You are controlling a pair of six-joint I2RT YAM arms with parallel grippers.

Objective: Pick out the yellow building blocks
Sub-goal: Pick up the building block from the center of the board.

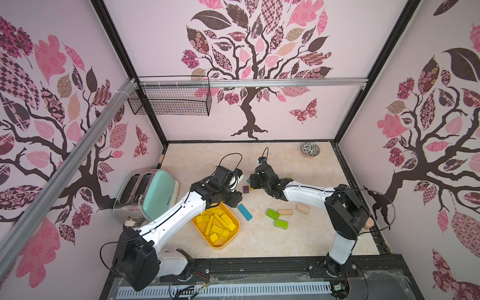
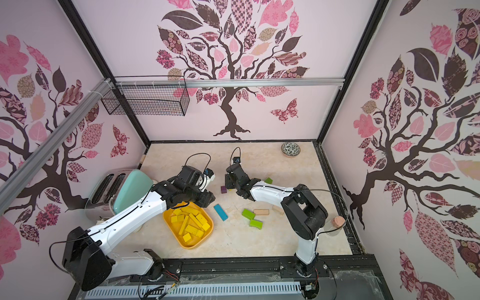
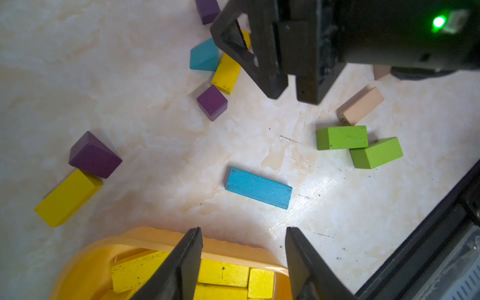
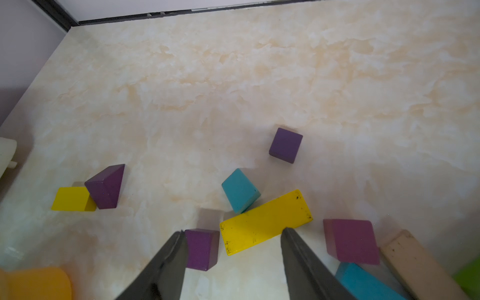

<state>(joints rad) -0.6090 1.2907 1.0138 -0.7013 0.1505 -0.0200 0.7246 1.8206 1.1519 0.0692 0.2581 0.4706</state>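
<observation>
Yellow blocks (image 1: pixel 217 228) in tray (image 3: pixel 85 259). Left gripper (image 3: pixel 244 231): arm outstretched, jaws parted, empty, over tray rim. Right gripper (image 4: pixel 232 230): pitched down, parted, empty, above bar (image 4: pixel 265 220).

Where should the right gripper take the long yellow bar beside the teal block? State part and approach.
Likely best from straight above: the yellow bar lies flat; pinch its long sides near the end away from the teal block and purple cube, where both are clear.
</observation>
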